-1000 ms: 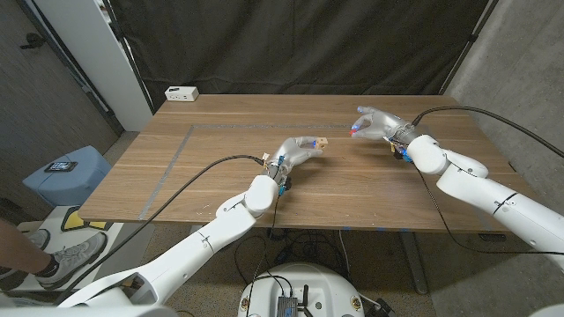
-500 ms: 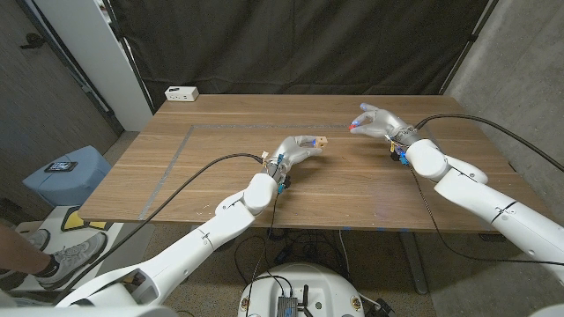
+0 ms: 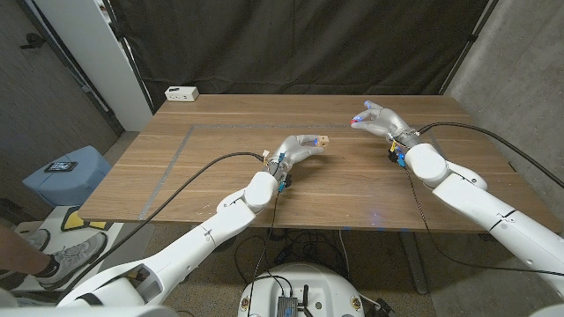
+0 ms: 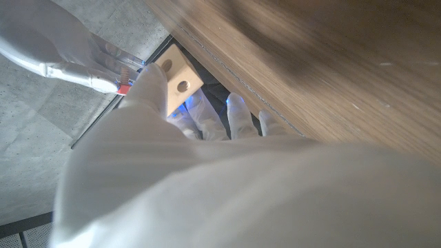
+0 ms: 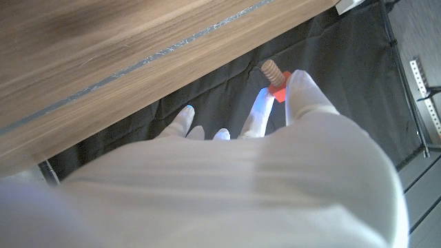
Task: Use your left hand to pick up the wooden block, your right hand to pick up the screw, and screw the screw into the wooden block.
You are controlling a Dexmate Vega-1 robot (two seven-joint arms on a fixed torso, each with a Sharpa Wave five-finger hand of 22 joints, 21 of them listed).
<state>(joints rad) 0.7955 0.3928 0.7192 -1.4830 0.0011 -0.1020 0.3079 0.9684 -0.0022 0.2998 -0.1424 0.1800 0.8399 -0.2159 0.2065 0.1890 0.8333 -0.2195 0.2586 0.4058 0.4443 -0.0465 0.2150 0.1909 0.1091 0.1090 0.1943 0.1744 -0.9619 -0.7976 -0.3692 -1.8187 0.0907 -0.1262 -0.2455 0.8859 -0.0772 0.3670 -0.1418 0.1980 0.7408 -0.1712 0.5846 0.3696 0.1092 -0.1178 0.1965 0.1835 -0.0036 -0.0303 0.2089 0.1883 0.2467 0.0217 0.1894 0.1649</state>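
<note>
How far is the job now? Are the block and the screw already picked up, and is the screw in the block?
Both pickups look done: the left hand holds the wooden block and the right hand pinches the screw. The two hands are apart above the table, and the block's holes are empty in the left wrist view. Left: bring them together and screw it in.

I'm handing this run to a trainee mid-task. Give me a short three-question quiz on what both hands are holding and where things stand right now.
1. True or false: the left hand holds the wooden block.
2. What does the right hand pinch? A) a red-headed screw B) a white power strip C) nothing
3. Fill in: the screw and the block are ____ (touching / apart).

Key:
1. True; the left wrist view shows the block at the fingertips, two holes facing the camera.
2. A; the threaded end sticks out past the fingers.
3. Apart; bare table lies between the hands.
</note>
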